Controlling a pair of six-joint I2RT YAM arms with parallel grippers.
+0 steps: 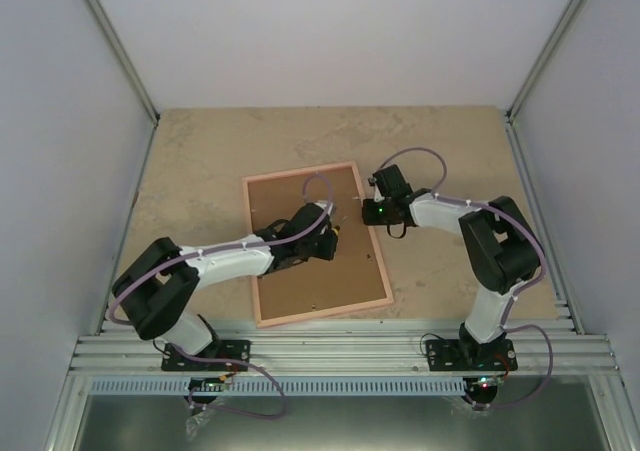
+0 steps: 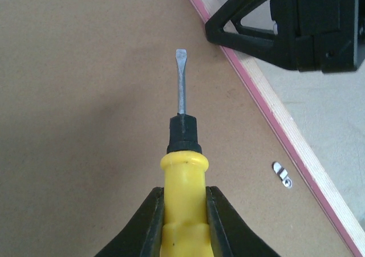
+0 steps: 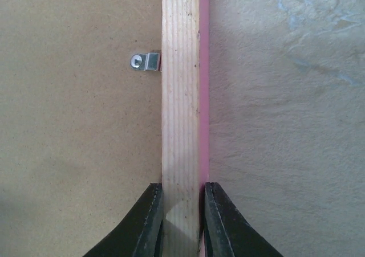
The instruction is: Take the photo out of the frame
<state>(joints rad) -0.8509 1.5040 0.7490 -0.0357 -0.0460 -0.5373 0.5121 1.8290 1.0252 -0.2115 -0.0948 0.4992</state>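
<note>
frame (image 1: 323, 312) — pink edge, pale striped wood | screwdriver (image 2: 183, 171) — yellow handle, black collar | table (image 1: 450, 141) beige, mottled

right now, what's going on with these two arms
The frame lies face down, brown backing up. The left tool grips a yellow-handled screwdriver, its blade over the backing. The right tool clamps the frame's side rail near a metal clip. The backing is still in place; no photo shows.
</note>
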